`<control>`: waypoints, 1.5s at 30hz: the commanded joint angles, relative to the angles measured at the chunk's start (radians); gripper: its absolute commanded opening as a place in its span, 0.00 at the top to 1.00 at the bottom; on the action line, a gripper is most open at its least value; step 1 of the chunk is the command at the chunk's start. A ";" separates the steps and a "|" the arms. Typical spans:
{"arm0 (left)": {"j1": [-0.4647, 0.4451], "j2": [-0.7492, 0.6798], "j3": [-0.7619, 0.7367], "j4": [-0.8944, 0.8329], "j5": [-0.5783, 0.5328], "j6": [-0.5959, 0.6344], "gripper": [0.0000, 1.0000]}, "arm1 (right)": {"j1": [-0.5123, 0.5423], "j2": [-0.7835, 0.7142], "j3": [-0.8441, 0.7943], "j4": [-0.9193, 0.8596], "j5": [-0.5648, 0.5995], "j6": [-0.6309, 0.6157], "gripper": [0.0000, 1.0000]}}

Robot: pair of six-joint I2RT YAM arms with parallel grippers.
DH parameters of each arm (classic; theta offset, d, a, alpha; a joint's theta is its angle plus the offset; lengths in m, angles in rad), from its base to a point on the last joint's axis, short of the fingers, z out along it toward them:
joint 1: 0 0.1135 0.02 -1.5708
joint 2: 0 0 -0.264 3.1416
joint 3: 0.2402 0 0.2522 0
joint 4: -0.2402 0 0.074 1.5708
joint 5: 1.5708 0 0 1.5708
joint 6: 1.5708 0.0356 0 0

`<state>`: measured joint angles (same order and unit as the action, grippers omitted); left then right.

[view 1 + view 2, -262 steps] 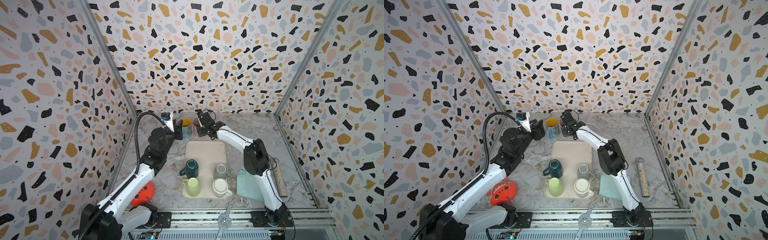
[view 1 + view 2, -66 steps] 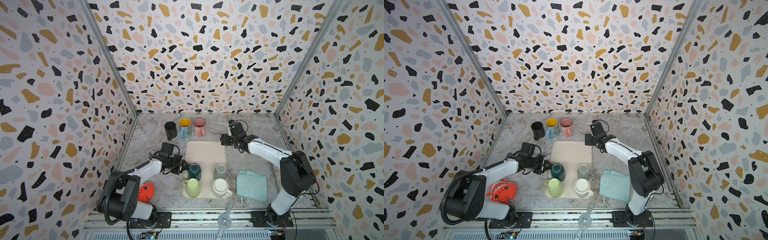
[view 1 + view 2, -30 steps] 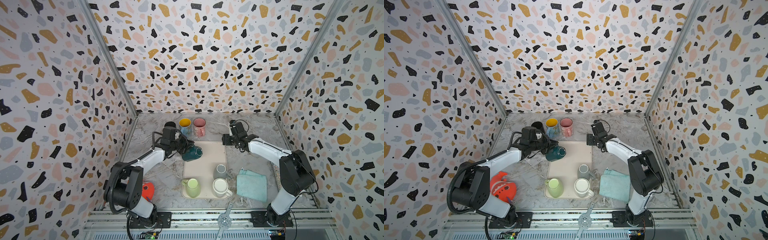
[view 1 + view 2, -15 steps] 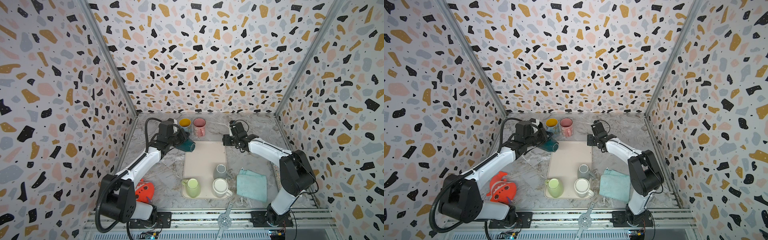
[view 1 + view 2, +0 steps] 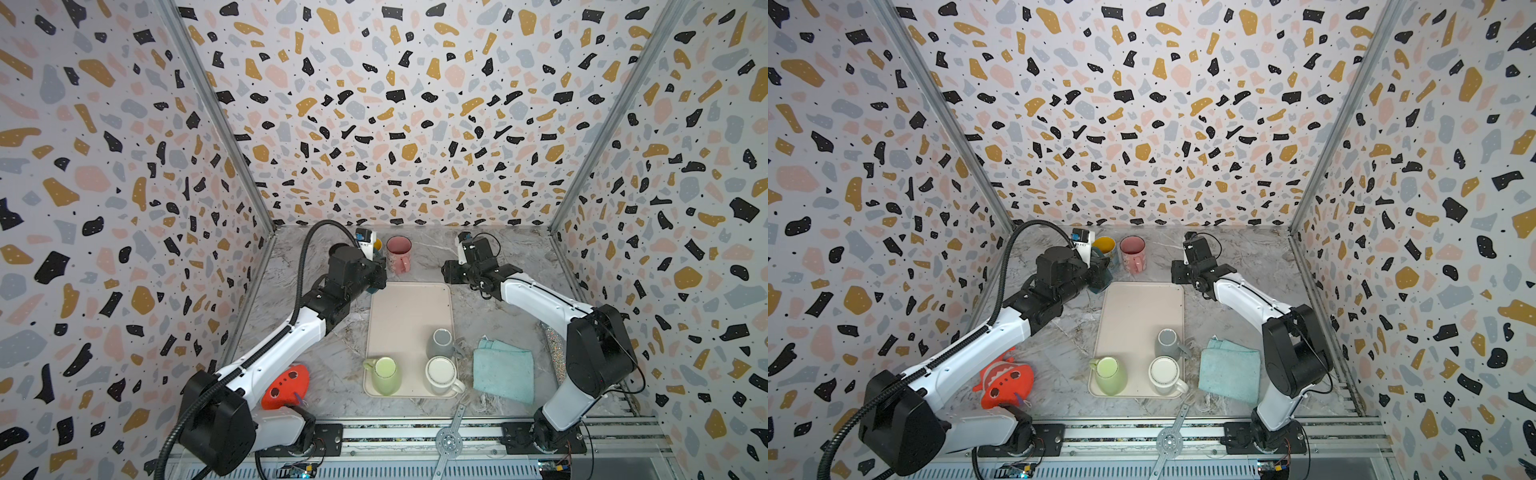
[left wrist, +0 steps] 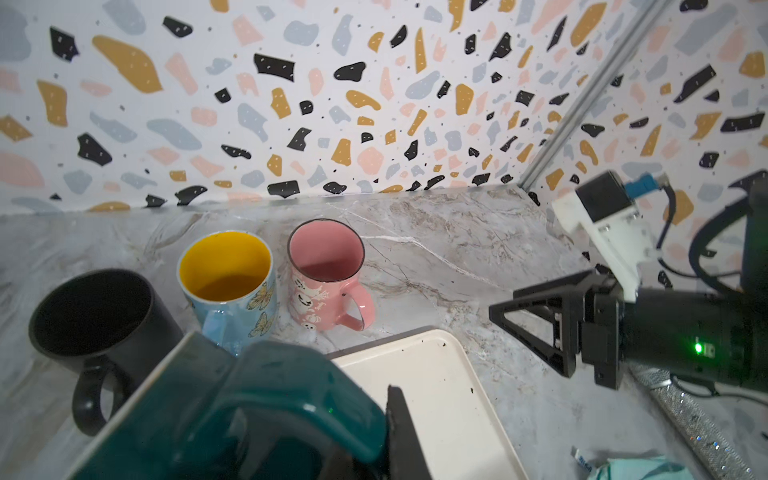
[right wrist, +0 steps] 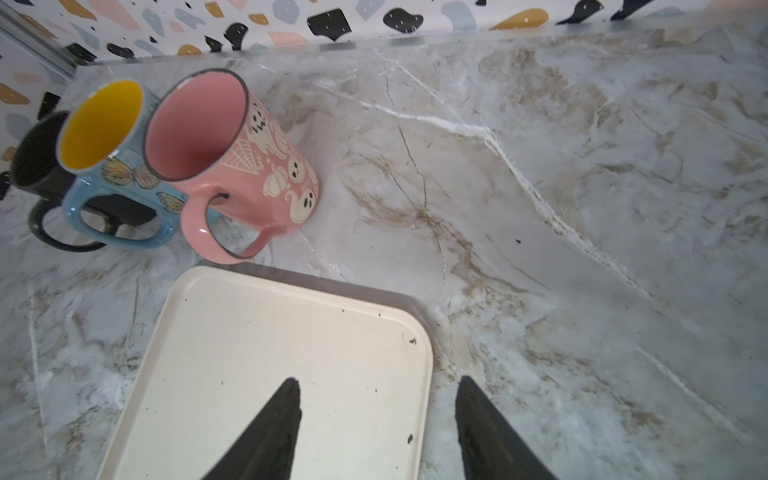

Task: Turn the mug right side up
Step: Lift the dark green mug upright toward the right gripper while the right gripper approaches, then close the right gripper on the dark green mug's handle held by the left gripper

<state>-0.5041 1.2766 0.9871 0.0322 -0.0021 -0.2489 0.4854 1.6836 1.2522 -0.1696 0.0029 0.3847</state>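
Jaws of left gripper [image 5: 1097, 268] clamp the teal mug [image 6: 249, 395]; those of right gripper [image 7: 378, 380] stand apart, empty.

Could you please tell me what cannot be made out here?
- Teal mug: cut off by the left wrist view's edge; left arm hides most in both top views.
- Black mug: hidden behind that arm in both top views.
- Right gripper: fingers cut off, right wrist view.

Left claw [image 5: 375, 275] clamped; right claw [image 7: 376, 388] parted, empty.
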 commanded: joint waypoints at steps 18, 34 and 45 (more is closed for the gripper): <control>-0.184 0.009 -0.305 0.603 -0.343 0.523 1.00 | 0.007 -0.083 0.117 0.091 -0.368 -0.172 0.40; -0.335 0.147 -0.433 1.047 -0.654 0.886 1.00 | 0.015 -0.054 0.221 0.096 -0.767 -0.302 0.36; -0.360 0.228 -0.461 1.282 -0.714 1.073 1.00 | 0.096 -0.026 0.314 -0.099 -0.768 -0.510 0.28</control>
<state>-0.8524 1.5055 0.5274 1.0767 -0.6834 0.7254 0.5655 1.6566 1.5124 -0.1905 -0.7498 -0.0467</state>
